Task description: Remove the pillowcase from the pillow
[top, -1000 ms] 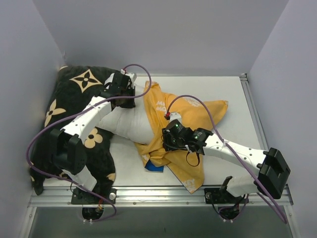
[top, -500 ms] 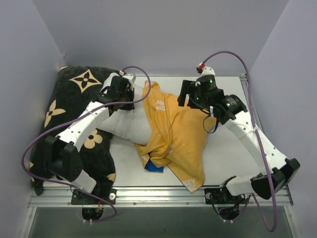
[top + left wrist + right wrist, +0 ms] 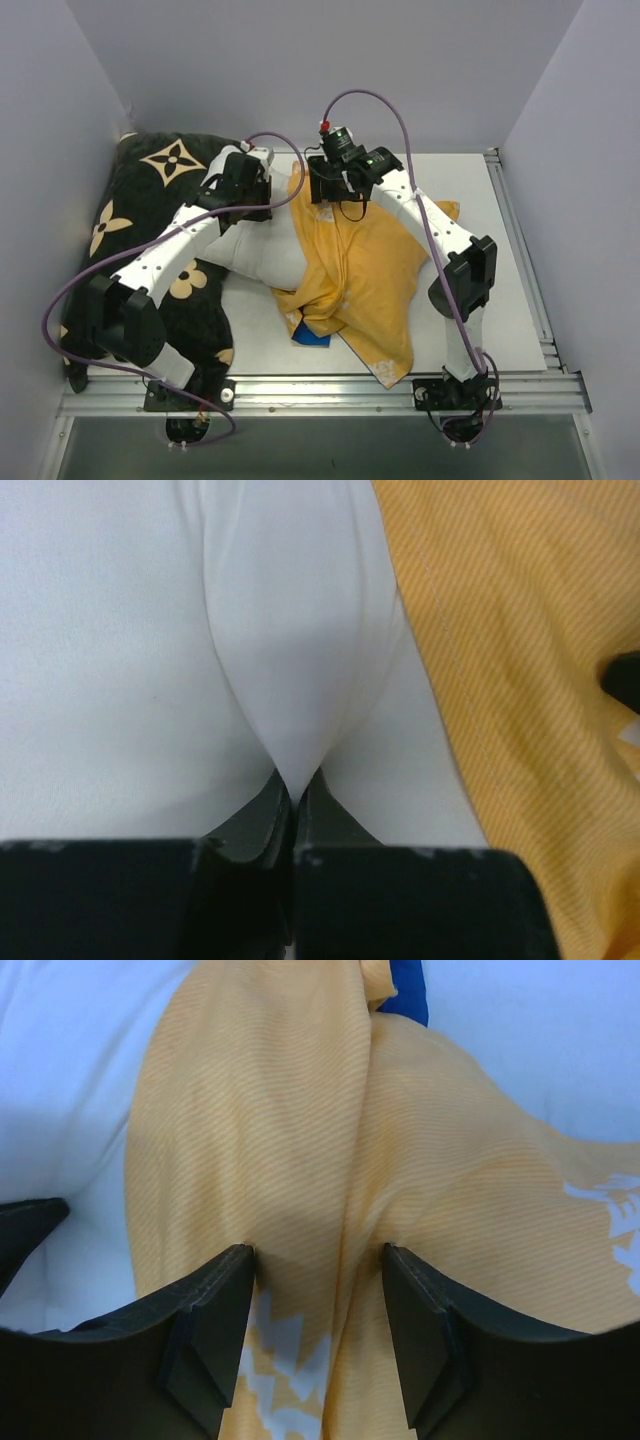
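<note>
A: L end effector (image 3: 293,788)?
B: Clamped tight on a pinch of the white pillow (image 3: 120,650).
A: R end effector (image 3: 318,1260)?
B: Jaws apart, astride a fold of the pillowcase (image 3: 365,270). It's orange side out, bunched over pillow's right end, mid-desk (image 3: 500,240).

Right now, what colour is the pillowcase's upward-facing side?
The pillowcase is mostly orange-yellow, clearest in the right wrist view.

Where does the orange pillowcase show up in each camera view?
Top external: the pillowcase lies mid-table, right of the white pillow.
Left wrist: pillowcase fills the right side.
Right wrist: pillowcase centre, beneath the right tool.
Shared landmark: the white pillow, on its left in every view.
</note>
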